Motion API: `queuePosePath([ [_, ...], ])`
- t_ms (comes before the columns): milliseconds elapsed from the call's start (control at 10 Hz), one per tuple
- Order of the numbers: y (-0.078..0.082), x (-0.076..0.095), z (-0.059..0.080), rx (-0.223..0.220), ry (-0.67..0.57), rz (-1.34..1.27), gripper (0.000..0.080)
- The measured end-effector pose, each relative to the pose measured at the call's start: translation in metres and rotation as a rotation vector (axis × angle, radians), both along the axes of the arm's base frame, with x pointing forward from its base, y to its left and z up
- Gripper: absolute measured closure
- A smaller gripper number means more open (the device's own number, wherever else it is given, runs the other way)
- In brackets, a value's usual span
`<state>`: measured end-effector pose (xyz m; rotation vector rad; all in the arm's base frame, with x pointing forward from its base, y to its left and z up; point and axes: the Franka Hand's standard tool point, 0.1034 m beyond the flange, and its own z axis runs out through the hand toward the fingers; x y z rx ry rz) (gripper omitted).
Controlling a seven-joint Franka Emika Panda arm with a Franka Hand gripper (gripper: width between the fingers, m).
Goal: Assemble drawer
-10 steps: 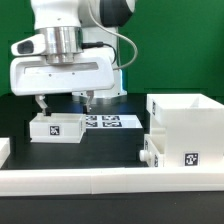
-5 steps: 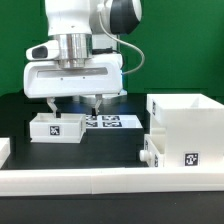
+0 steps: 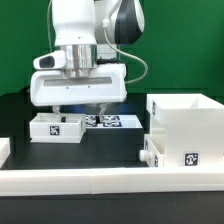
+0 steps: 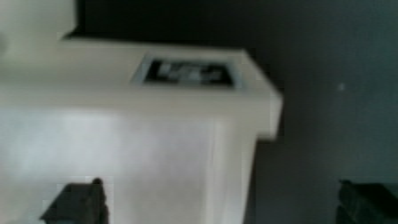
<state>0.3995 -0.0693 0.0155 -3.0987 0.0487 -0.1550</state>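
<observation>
A small low white tray (image 3: pixel 55 127) with a tag lies on the black table at the exterior view's left. My gripper (image 3: pixel 78 108) hangs open and empty just above it, a little to its right. The tall white box shell (image 3: pixel 185 128) with a tag stands at the right. A second low white piece (image 3: pixel 150 155) sits against its left side. The wrist view is blurred. It shows a white tray (image 4: pixel 143 130) with a tag below my open gripper (image 4: pixel 219 205). One dark fingertip (image 4: pixel 75 200) shows over the tray. The other is over the black table.
The marker board (image 3: pixel 110 122) lies flat behind the tray, under the gripper finger at the exterior view's right. A long low white border wall (image 3: pixel 90 180) runs along the front. A green backdrop stands behind the arm.
The arm has moved toward the exterior view's right, and the gripper sits slightly lower over the tray's right part. The jaws stay open. The tray and shell have not moved.
</observation>
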Motion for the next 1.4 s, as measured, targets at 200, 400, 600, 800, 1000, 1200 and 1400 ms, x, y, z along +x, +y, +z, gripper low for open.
queuePosePath([
  [200, 0.001, -0.009, -0.008, -0.012, -0.014, 0.002, 0.0151],
  [400, 0.002, -0.015, -0.010, -0.021, -0.026, 0.008, 0.0151],
  [600, 0.001, -0.015, -0.011, -0.022, -0.027, 0.009, 0.0405],
  [800, 0.001, -0.011, -0.009, -0.023, -0.033, 0.009, 0.0583],
  [1000, 0.001, -0.009, -0.009, -0.023, -0.037, 0.010, 0.0740],
  [1200, 0.002, -0.008, -0.009, -0.023, -0.037, 0.011, 0.0758],
  [1400, 0.004, -0.007, -0.009, -0.022, -0.038, 0.017, 0.0758],
])
